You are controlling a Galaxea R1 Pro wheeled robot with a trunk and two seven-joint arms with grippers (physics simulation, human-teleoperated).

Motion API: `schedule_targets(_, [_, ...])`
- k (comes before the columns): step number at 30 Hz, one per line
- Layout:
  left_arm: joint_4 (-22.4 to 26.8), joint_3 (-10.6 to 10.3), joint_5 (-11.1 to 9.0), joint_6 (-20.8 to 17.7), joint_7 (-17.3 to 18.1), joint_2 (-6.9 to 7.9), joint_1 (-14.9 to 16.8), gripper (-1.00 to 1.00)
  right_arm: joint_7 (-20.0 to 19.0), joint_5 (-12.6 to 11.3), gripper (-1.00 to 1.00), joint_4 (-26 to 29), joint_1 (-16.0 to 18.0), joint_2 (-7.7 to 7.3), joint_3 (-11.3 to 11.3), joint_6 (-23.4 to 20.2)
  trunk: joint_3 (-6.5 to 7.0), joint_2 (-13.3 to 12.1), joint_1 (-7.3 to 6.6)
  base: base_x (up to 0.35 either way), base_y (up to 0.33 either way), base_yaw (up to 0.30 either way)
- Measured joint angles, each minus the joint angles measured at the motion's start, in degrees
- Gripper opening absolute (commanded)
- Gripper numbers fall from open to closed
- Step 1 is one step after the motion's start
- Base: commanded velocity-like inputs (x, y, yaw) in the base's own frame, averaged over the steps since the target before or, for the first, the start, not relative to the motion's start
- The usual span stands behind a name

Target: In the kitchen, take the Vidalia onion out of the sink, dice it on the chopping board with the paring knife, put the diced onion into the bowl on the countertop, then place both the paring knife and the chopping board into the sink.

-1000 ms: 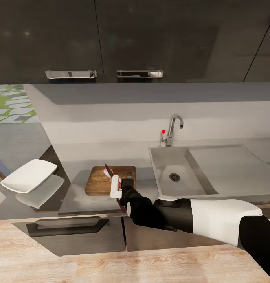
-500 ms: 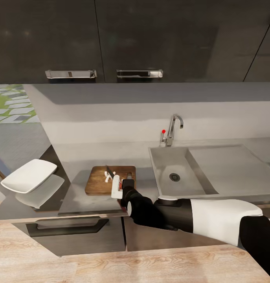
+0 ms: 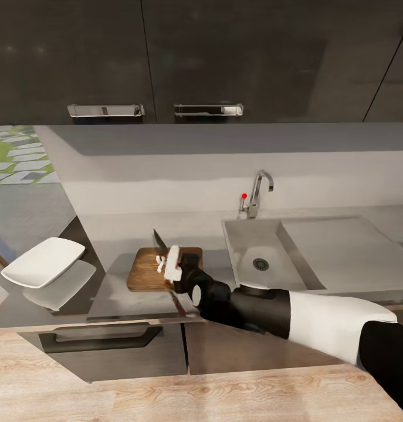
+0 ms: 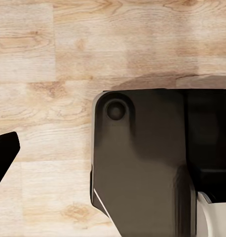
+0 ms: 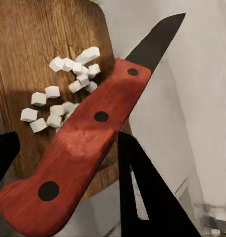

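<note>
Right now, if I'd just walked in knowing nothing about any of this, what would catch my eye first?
Probably the paring knife with its red handle, held in the right gripper above the chopping board. Next, the diced onion, small pale cubes scattered on the wood. Off to the sides sit a white bowl at the countertop's left end and the steel sink on the right.

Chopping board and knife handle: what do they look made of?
The chopping board looks like brown wood with visible grain, matte. The paring knife handle looks like reddish wood or stained composite with three dark rivets; its blade is dark, probably metal.
</note>
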State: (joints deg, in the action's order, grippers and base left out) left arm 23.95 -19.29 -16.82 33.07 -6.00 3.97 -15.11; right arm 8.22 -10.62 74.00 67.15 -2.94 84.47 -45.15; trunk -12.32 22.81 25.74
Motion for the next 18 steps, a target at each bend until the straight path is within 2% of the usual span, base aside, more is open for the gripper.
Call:
schedule_targets(3, [-0.2,0.0,0.0,0.0,0.0,0.0,0.0,1.0,0.1,0.1,-1.0,0.8,0.0,-1.59,-11.7,0.7,0.0,0.0,0.0,0.0,0.0,0.0])
schedule_targets(4, [-0.2,0.0,0.0,0.0,0.0,0.0,0.0,1.0,0.1,-0.1,-1.0,1.0,0.0,-2.11,-14.2,0.8,0.0,0.0,0.0,0.0,0.0,0.0])
schedule_targets(6, [-0.2,0.0,0.0,0.0,0.0,0.0,0.0,1.0,0.0,-0.2,-1.0,1.2,0.0,-3.01,-17.7,0.9,0.0,0.0,0.0,0.0,0.0,0.0])
schedule_targets(7, [-0.2,0.0,0.0,0.0,0.0,0.0,0.0,1.0,-0.2,-0.3,-1.0,1.2,0.0,-3.65,-20.6,0.9,0.0,0.0,0.0,0.0,0.0,0.0])
schedule_targets(8, [-0.2,0.0,0.0,0.0,0.0,0.0,0.0,1.0,-0.3,-1.3,-1.0,1.2,0.0,-4.34,-23.9,0.9,0.0,0.0,0.0,0.0,0.0,0.0])
schedule_targets(9, [-0.3,0.0,0.0,0.0,0.0,0.0,0.0,1.0,-0.3,-3.5,-1.0,1.2,0.0,-5.53,-27.1,0.9,0.0,0.0,0.0,0.0,0.0,0.0])
schedule_targets(10, [-0.4,0.0,0.0,0.0,0.0,0.0,0.0,1.0,-0.4,-6.8,-1.0,1.2,0.0,-7.18,-30.1,0.9,0.0,0.0,0.0,0.0,0.0,0.0])
schedule_targets(12, [-0.5,0.0,0.0,0.0,0.0,0.0,0.0,1.0,-0.5,-12.3,-1.0,1.2,0.0,-9.74,-33.0,1.0,0.0,0.0,0.0,0.0,0.0,0.0])
schedule_targets(13, [-0.5,0.0,0.0,0.0,0.0,0.0,0.0,1.0,-0.5,-15.6,-1.0,1.0,0.0,-11.64,-34.4,1.6,0.0,0.0,0.0,0.0,0.0,0.0])
schedule_targets(14, [-0.6,0.0,0.0,0.0,0.0,0.0,0.0,1.0,-0.5,-19.0,-1.0,0.4,0.0,-14.27,-35.3,3.8,0.0,0.0,0.0,0.0,0.0,0.0])
schedule_targets(16, [-0.6,0.1,0.0,0.0,0.0,0.0,0.0,1.0,-0.5,-22.1,-1.0,-1.2,0.0,-17.17,-35.7,8.2,-0.01,0.0,0.0,0.0,0.0,0.0])
schedule_targets(18, [-0.6,0.2,0.0,0.0,0.0,-0.02,0.0,1.0,-0.4,-25.3,-1.0,-4.6,0.0,-18.45,-35.8,11.5,-0.01,0.0,0.0,0.0,0.0,0.0])
